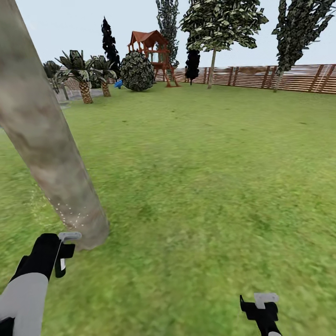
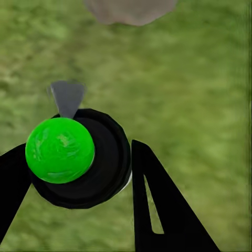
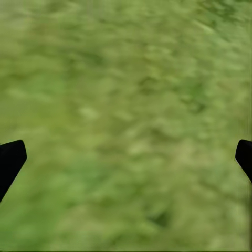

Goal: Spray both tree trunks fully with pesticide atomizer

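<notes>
At the lower left of the head view the left hand (image 1: pixel 63 254) grips the pesticide atomizer (image 2: pixel 79 160), the black body under its green cap (bright in the left wrist view) pinched between the dark fingers (image 2: pixel 157 205). The right hand (image 1: pixel 261 305) at the lower right hangs wide apart over grass, holding nothing. Just beyond the left hand, the tree trunk (image 1: pixel 42 135) carries pesticide (image 1: pixel 70 212) specks near its base only. Spraying looks underway; next likely calls for aiming higher up the trunk.
</notes>
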